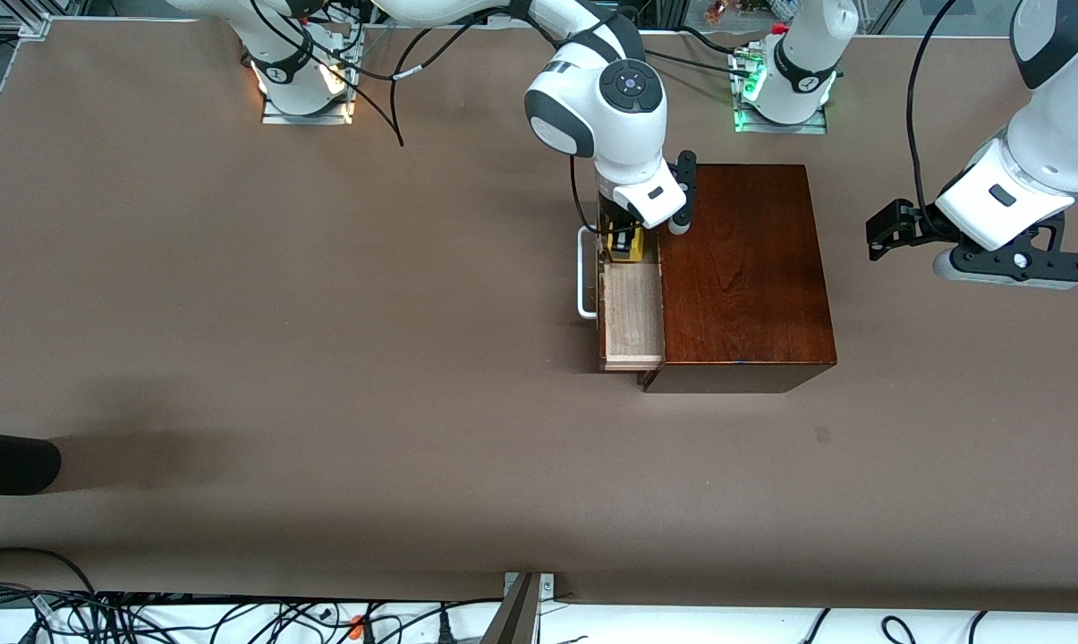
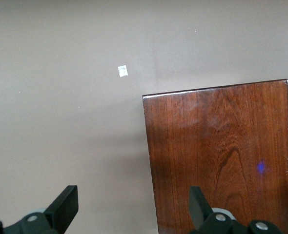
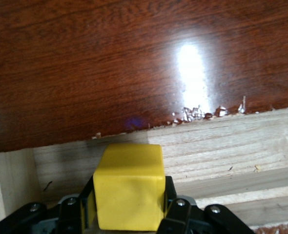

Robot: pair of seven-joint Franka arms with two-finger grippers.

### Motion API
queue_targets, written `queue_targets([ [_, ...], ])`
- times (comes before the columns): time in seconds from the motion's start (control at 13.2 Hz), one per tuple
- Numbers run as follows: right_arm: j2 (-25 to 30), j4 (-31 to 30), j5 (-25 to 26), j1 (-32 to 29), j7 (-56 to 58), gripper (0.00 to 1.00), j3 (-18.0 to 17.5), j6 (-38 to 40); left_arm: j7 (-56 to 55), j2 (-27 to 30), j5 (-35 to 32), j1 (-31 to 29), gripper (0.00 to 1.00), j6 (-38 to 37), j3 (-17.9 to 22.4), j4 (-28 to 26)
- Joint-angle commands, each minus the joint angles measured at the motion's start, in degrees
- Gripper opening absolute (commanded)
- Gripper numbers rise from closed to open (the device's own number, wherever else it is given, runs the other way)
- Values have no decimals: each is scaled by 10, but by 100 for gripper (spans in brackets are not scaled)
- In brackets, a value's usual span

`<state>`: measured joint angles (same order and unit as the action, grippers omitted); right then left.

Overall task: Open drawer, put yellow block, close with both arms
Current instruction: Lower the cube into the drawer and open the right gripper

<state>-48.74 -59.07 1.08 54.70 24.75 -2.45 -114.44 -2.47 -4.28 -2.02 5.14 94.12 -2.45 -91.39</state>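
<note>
The dark reddish-brown wooden box (image 1: 744, 268) stands mid-table with its drawer (image 1: 632, 313) pulled out toward the right arm's end, pale wood inside, white handle (image 1: 583, 273) at its front. My right gripper (image 1: 624, 240) reaches down into the drawer's end farther from the front camera, shut on the yellow block (image 1: 628, 247). In the right wrist view the block (image 3: 129, 187) sits between the black fingers (image 3: 169, 200) just above the drawer floor (image 3: 232, 161). My left gripper (image 1: 880, 234) hangs open over bare table beside the box (image 2: 217, 146), with nothing in it (image 2: 133, 209).
A dark rounded object (image 1: 11, 462) juts in at the table's edge toward the right arm's end. Cables and a metal bracket (image 1: 525, 608) lie along the edge nearest the front camera. A small white square (image 2: 123, 71) marks the table near the box.
</note>
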Motion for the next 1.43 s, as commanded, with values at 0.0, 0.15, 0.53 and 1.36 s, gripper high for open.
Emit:
queue_targets([
  [0.0, -18, 25, 11, 0, 2, 45, -1, 0, 5, 8, -8, 0, 100, 0, -2, -5],
  [0.15, -21, 24, 11, 0, 1, 58, -1, -1, 4, 8, -8, 0, 100, 0, -2, -4],
  [0.53, -10, 26, 3, -1, -1, 100, 8, 12, 5, 8, -8, 0, 100, 0, -2, -4],
  [1.36, 147, 26, -33, -154, -12, 100, 42, 150, 11, 2, -5, 3, 100, -17, -5, -3],
])
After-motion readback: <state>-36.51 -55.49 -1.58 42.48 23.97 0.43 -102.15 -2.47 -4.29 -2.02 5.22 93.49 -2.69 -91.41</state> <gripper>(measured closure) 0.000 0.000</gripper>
